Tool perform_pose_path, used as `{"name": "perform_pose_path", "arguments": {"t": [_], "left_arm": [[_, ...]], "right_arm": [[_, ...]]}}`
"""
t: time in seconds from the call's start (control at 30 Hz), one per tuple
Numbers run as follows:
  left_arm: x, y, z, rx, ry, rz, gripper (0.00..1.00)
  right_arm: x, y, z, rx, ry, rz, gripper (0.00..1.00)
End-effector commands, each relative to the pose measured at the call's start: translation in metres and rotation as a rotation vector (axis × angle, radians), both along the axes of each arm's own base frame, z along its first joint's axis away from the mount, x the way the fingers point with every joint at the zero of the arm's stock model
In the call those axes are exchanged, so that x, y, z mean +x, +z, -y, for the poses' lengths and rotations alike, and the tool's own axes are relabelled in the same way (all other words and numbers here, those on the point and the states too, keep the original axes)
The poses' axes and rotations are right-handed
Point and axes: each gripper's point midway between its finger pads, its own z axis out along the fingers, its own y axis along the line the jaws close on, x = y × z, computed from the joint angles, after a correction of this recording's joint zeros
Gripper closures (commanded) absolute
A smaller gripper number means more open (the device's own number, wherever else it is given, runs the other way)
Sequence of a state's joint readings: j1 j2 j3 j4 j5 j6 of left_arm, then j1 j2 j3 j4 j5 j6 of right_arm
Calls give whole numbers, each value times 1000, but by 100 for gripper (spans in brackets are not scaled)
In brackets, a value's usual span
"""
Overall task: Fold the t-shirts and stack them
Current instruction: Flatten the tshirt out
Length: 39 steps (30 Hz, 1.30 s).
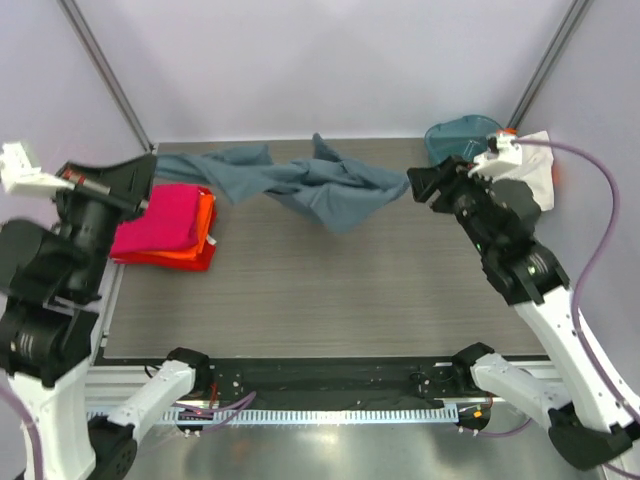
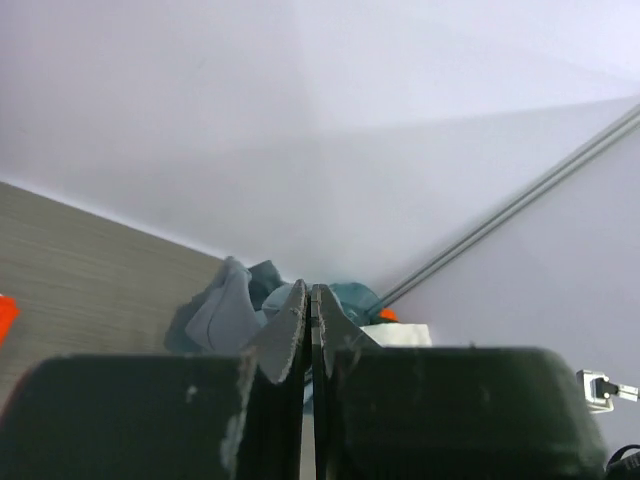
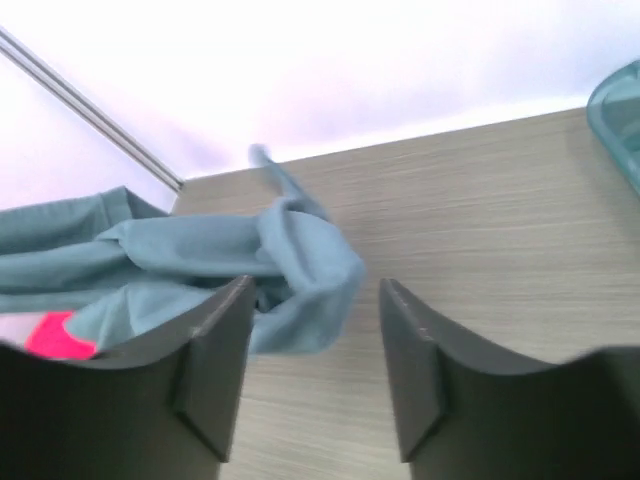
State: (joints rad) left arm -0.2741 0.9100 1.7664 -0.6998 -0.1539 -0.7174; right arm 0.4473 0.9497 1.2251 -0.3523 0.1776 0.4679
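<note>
**Workspace status: tub, shirts, arm poses**

The teal tub stands at the table's far right corner. The part of its interior that shows appears bare; the rest is hidden behind the right wrist. The white t-shirt lies against the tub's right side; whether any of it rests inside cannot be determined.

The slate blue-grey t-shirt hangs crumpled and drawn out in the air above the table, spanning from one gripper to the other. The magenta t-shirt sits folded on the orange-red t-shirt at the table's left edge.

The left arm is raised at the left side. The left gripper points at the shirt's left end with its fingers pressed together; cloth is pinched between them.

The right arm reaches forward from the right. The right gripper has its fingers spread wide at the shirt's right end and grips nothing.
</note>
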Motion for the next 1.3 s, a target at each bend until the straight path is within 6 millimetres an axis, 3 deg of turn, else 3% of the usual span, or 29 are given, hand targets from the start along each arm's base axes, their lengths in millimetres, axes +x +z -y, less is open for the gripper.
{"name": "perform_pose_path", "arguments": {"t": [0.0, 0.07, 0.1, 0.17, 0.2, 0.27, 0.37, 0.5, 0.6, 0.63, 0.7, 0.73, 0.8, 0.83, 0.87, 1.03, 1.13, 1.17, 1.2, 1.27], "left_arm": [[3, -56, 5, -15, -21, -128, 100], [-2, -81, 8, -34, -41, -167, 100], [5, -114, 12, -25, -46, -241, 100], [-3, -136, 11, -38, -51, -268, 100], [1, -165, 11, -28, -37, -330, 100], [-9, -181, 1, -27, 4, -347, 100], [-17, -205, -10, -1, 54, -392, 100], [-31, -209, -35, 26, 164, -409, 100], [-37, -207, -40, 55, 176, -416, 100], [-38, -208, -41, 69, 178, -421, 100], [-41, -208, -43, 79, 183, -427, 100], [-43, -209, -44, 83, 187, -429, 100], [-45, -209, -45, 89, 190, -428, 100], [-46, -209, -46, 92, 190, -427, 100], [-49, -209, -48, 96, 195, -423, 100], [-53, -213, -57, 134, 235, -433, 100], [-52, -220, -59, 154, 244, -449, 100], [-50, -222, -58, 156, 242, -449, 100], [-48, -228, -57, 163, 234, -458, 100], [-43, -238, -55, 171, 232, -471, 100]], "right_arm": [[-13, -57, 0, -47, 34, -106, 33], [-25, -82, -1, -53, 66, -156, 24], [-33, -114, -7, -70, 112, -234, 21], [-45, -136, -10, -71, 151, -289, 18], [-56, -160, -17, -67, 205, -354, 17], [-66, -183, -21, -58, 238, -413, 16], [-82, -198, -31, -28, 317, -469, 16], [-102, -214, -49, -18, 444, -535, 18], [-112, -229, -60, -45, 481, -586, 23], [-122, -233, -72, -74, 526, -594, 25], [-124, -238, -81, -115, 511, -597, 29], [-138, -247, -97, -163, 564, -622, 33], [-138, -248, -110, -188, 543, -616, 35], [-140, -260, -116, -218, 541, -650, 38], [-148, -259, -130, -224, 578, -647, 39], [-151, -284, -158, -280, 519, -660, 40], [-154, -301, -174, -332, 501, -665, 41], [-152, -298, -182, -333, 498, -653, 41], [-157, -309, -188, -371, 502, -666, 42], [-153, -307, -201, -388, 487, -641, 43]]}}
